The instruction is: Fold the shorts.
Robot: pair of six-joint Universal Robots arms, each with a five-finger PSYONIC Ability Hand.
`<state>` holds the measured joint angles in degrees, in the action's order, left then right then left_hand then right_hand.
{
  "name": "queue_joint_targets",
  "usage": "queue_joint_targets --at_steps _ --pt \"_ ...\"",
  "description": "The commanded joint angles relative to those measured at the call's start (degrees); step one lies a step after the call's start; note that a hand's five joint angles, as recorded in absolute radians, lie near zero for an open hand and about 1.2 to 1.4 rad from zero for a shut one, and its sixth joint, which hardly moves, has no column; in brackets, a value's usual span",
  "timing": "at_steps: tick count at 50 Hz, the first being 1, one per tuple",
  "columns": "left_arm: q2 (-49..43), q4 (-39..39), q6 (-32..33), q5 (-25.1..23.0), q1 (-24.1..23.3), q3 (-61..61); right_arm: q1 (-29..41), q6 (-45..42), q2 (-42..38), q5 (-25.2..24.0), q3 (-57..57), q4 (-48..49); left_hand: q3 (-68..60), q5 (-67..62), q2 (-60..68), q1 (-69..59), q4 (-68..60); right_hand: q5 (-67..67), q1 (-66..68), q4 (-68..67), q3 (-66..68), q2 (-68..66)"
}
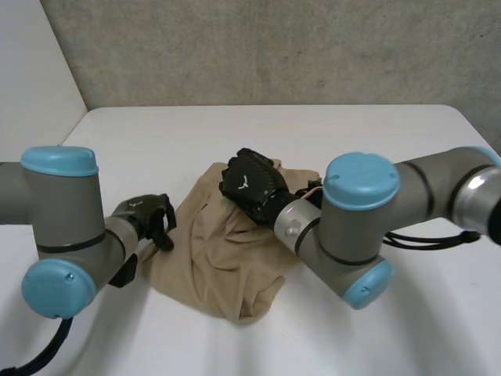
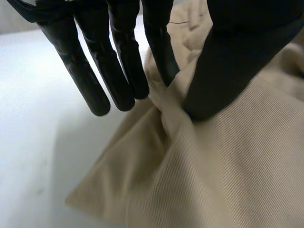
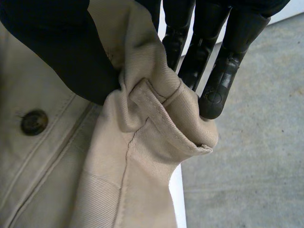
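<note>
One pair of beige shorts point(image 1: 223, 258) sits bunched in the middle of the frame on the white tabletop point(image 1: 313, 133). Its longest stretch runs from a raised peak just above centre down to the lower middle. One dark button point(image 3: 34, 122) and one belt loop point(image 3: 152, 107) show in the right wrist view, so it's the waistband end that's up.

Two hands are on the cloth. The right hand point(image 1: 250, 184) is at that raised upper edge. Its thumb presses the waistband against its fingers point(image 3: 213, 90), a firm pinch right by the belt loop. The left hand point(image 1: 149, 215) is on the shorts' left edge at centre left. In its own wrist view one of its fingers point(image 2: 161, 47) and the thumb point(image 2: 228, 71) nip a ridge of fabric, while the other fingers hang straight beside it, clear of the cloth.

In the way: the right arm's big joint point(image 1: 352, 227) covers the shorts' right side. A grey concrete wall point(image 1: 274, 47) runs across the top behind the tabletop.
</note>
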<state>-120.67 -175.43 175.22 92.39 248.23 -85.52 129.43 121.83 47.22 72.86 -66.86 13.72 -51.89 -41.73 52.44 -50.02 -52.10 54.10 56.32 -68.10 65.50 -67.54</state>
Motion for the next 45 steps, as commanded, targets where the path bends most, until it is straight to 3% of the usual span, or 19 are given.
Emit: queue_joint_targets --at_steps 1,13,14,15,16,19,27,31,35,39,45 --pt "0.44 -4.65 0.03 1.03 -1.95 1.32 -3.3 0.87 15.52 3.17 -9.68 -13.7 -28.1 -28.26 27.55 -29.97 -27.89 15.9 23.68 -11.9 14.5 -12.46" --pt "0.61 -5.98 0.03 0.6 -8.54 1.59 -10.42 -0.18 26.78 4.49 -22.96 -44.28 -21.75 -21.91 21.2 -23.62 -21.54 15.9 23.68 -11.9 14.5 -12.46" --pt "0.7 -5.8 0.12 0.6 -8.9 1.41 -10.77 -0.54 27.13 4.75 -23.4 -46.91 -21.07 -21.23 20.53 -22.94 -20.86 11.63 19.41 -7.63 10.23 -8.19" --pt "0.7 -5.54 0.12 0.6 -9.34 1.23 -11.39 -0.97 27.66 5.19 -23.4 -49.55 -19.9 -20.06 19.35 -21.77 -19.69 -9.73 -1.94 13.73 -11.13 13.17" --pt "0.79 -5.36 0.21 0.6 -9.95 0.88 -11.91 -0.54 28.1 5.28 -22.71 -50.27 -16.06 -16.22 15.51 -17.93 -15.85 -22.1 -14.32 26.1 -23.5 25.54" --pt "1.49 -5.1 0.21 0.6 -10.57 0.01 -13.49 2.86 29.5 5.54 -19.38 -46.79 -8.14 -8.31 7.6 -10.02 -7.94 -35.82 -28.03 39.82 -37.22 39.26" --pt "7.02 -5.19 0.47 0.51 -10.84 -3.42 -13.94 29.65 31.27 5.72 -10.67 -32.98 5.16 5.0 -5.71 3.29 5.37 -38.71 -30.92 42.71 -40.11 42.15" --pt "9.57 -5.36 0.47 0.6 -10.93 -5.18 -14.2 38.89 29.52 5.11 -7.07 -31.91 8.71 8.55 -9.25 6.84 8.92 -39.04 -31.26 43.04 -40.45 42.48" --pt "11.95 -5.45 0.56 0.6 -10.49 -7.11 -13.15 41.73 23.21 5.72 -2.68 -31.73 12.23 12.06 -12.77 10.35 12.43 -43.74 -35.95 47.73 -45.14 47.18" --pt "13.97 -5.45 1.44 0.68 -10.14 -8.61 -11.4 42.44 16.61 6.33 3.03 -32.26 25.33 25.17 -25.88 23.46 25.54 -46.43 -38.65 50.43 -47.84 49.87" --pt "18.01 -5.62 6.35 0.6 -7.07 -11.42 -8.49 43.58 8.43 6.6 8.93 -32.52 35.44 35.28 -35.98 33.57 35.64 -45.78 -37.99 49.77 -47.18 49.22"
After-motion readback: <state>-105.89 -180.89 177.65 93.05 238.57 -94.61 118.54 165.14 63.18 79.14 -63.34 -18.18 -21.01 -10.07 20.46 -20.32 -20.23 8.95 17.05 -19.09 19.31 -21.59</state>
